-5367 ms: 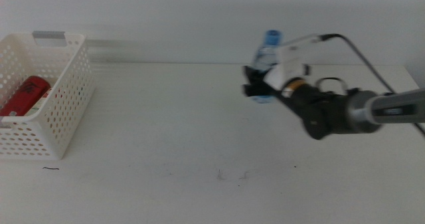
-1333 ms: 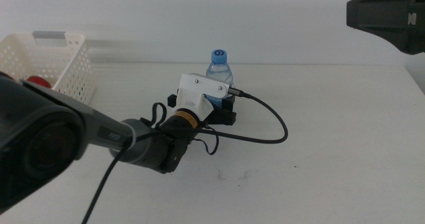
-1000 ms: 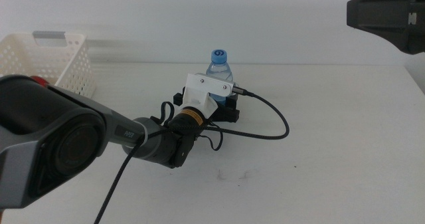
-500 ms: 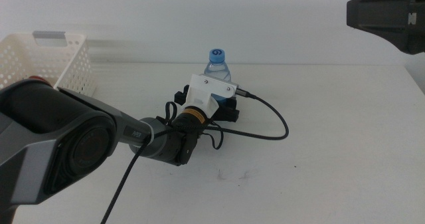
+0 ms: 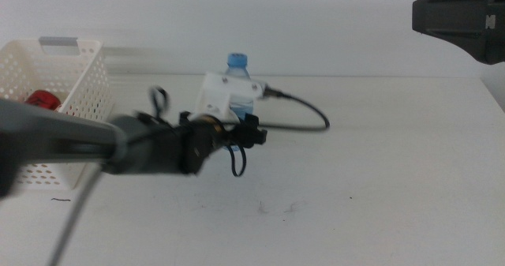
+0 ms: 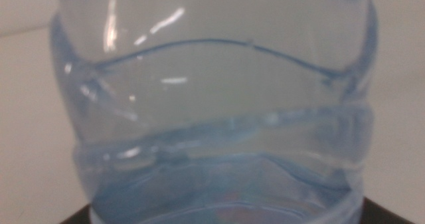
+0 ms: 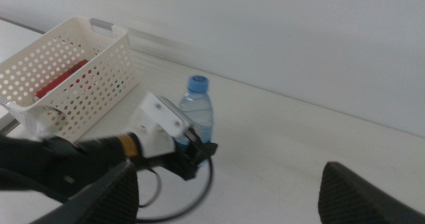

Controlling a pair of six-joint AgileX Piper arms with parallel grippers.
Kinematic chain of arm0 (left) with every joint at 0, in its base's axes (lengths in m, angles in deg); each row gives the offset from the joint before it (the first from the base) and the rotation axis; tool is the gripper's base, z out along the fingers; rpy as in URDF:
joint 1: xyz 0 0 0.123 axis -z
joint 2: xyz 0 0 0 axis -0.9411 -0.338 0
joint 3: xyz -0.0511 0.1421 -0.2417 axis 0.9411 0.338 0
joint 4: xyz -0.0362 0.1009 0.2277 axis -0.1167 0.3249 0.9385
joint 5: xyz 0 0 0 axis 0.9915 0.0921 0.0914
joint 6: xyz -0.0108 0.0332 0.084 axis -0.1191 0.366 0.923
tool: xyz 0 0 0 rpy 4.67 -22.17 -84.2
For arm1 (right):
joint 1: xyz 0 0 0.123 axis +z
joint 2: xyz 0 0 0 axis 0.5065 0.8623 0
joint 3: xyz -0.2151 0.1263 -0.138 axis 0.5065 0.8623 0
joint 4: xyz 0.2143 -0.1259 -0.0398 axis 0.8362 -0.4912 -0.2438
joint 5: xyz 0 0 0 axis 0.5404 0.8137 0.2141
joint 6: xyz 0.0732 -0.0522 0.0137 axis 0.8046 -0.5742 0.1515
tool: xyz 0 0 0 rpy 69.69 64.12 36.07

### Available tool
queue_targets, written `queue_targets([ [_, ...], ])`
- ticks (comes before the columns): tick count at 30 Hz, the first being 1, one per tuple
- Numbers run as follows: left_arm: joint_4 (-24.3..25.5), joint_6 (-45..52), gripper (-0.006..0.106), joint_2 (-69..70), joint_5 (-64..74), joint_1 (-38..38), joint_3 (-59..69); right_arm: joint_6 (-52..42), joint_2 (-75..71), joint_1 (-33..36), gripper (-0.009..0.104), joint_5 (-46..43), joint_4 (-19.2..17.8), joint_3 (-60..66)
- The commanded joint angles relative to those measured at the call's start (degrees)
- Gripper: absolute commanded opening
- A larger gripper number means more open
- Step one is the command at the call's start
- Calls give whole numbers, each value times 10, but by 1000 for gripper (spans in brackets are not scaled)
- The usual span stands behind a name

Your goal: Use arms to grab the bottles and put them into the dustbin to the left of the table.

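Holding the water bottle [image 5: 237,80] clamped in our left gripper [image 5: 246,128] above the surface [image 5: 379,163]; our right gripper [image 7: 226,184] spread wide, empty.

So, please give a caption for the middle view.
Left gripper carries the water bottle toward the dustbin.

You see a clear bottle [image 5: 234,88] with blue cap, white perforated basket [image 5: 67,108], red can [image 5: 40,101], white desk [image 5: 379,171].

The left arm [image 5: 118,144] is smeared by motion blur, its white bracket hiding most of the water bottle [image 5: 236,84]. The red can [image 5: 41,100] shows only partly over the dustbin [image 5: 75,84] wall. The right gripper [image 5: 461,17] is cropped at the edge.
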Motion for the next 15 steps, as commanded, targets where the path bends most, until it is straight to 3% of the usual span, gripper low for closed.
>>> queue_targets([
  [1, -51, 41, 6, 87, 77, -2, 7, -2, -1, 1, 82, -7, -5, 3],
  [4, -54, 79, -1, 165, 220, -25, 2, -2, -1, 1, 82, -7, -5, 3],
  [7, -10, 66, -1, 205, 358, -68, -31, -2, -1, 1, 82, -7, -5, 3],
  [11, 74, -1, -1, 210, 535, -128, -116, -2, -1, 1, 82, -7, -5, 3],
  [15, 194, -91, -1, 209, 628, -170, -185, -2, -1, 1, 82, -7, -5, 3],
])
